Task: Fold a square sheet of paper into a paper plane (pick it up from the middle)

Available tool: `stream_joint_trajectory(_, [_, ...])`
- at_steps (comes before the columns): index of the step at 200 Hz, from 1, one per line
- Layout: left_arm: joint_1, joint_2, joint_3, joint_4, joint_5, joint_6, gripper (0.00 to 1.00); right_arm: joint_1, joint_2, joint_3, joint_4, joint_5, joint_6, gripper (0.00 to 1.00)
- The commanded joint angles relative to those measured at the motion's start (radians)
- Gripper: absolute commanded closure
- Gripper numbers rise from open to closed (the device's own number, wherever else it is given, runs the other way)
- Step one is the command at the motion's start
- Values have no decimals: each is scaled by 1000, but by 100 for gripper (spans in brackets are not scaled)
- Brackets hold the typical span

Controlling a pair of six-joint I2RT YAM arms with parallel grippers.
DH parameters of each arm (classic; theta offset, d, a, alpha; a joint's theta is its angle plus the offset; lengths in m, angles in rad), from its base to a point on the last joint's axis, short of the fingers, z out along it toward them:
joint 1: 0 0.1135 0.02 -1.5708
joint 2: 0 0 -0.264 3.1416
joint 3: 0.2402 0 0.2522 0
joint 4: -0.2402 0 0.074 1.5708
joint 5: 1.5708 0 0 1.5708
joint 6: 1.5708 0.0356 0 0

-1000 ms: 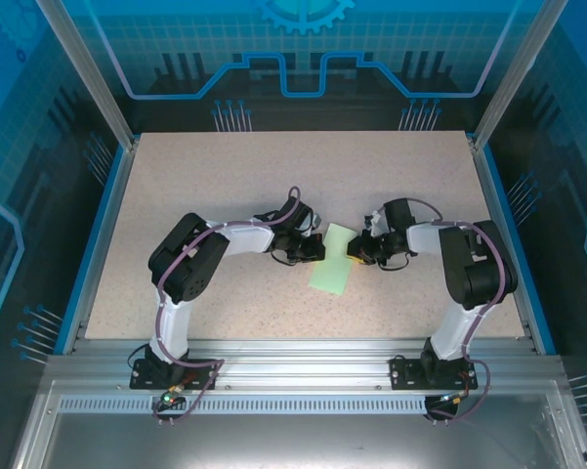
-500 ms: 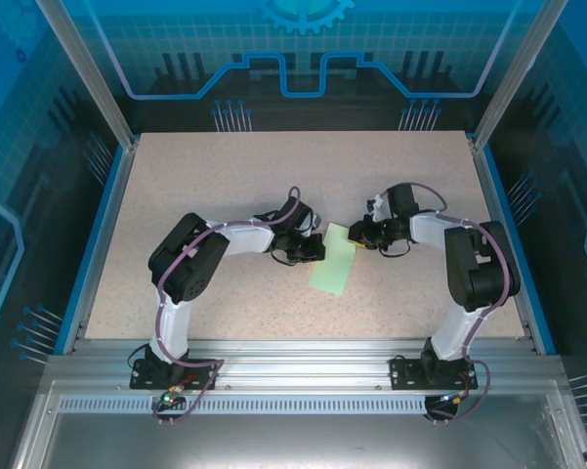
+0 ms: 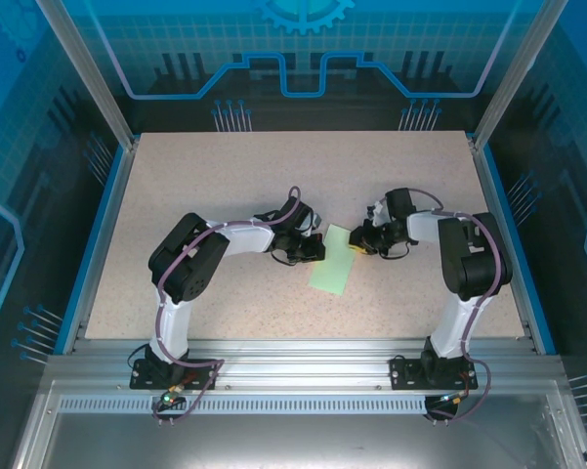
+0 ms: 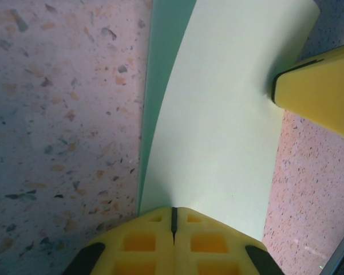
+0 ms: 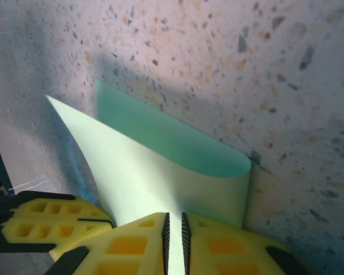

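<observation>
The square sheet of paper [image 3: 332, 271] is pale mint green and lies mid-table, its far end lifted and curled over into a loose fold. My left gripper [image 3: 319, 250] sits at its left edge. In the left wrist view the jaws [image 4: 173, 213] are shut, with the paper [image 4: 217, 114] running out from between the tips. My right gripper [image 3: 357, 244] is at the paper's far right corner. In the right wrist view it [image 5: 174, 220] is slightly open at the curled upper layer [image 5: 149, 172], and a pale strip of paper shows between the pads. The right finger [image 4: 320, 91] touches the paper's edge.
The speckled tabletop [image 3: 225, 176] has blue rails on both sides and a metal frame at the near edge [image 3: 293, 357]. Both arms bend inward, and the two grippers are close together over the paper. A left fingertip [image 5: 40, 220] shows beside the right gripper.
My right gripper has moved a little toward the far side, and its forearm has swung. The paper's far end now looks narrower and more curled. The left arm has stayed still.
</observation>
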Motion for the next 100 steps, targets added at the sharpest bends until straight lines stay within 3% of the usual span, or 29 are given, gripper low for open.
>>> stream_joint_trajectory(1, [-10,54,-6,-106,-36,23,100,-32,-26,52,-34,-12,-7,83])
stream_joint_trajectory(100, [-10,55,-2,-114,-36,27,100,-56,87,78,-36,7,-25,83])
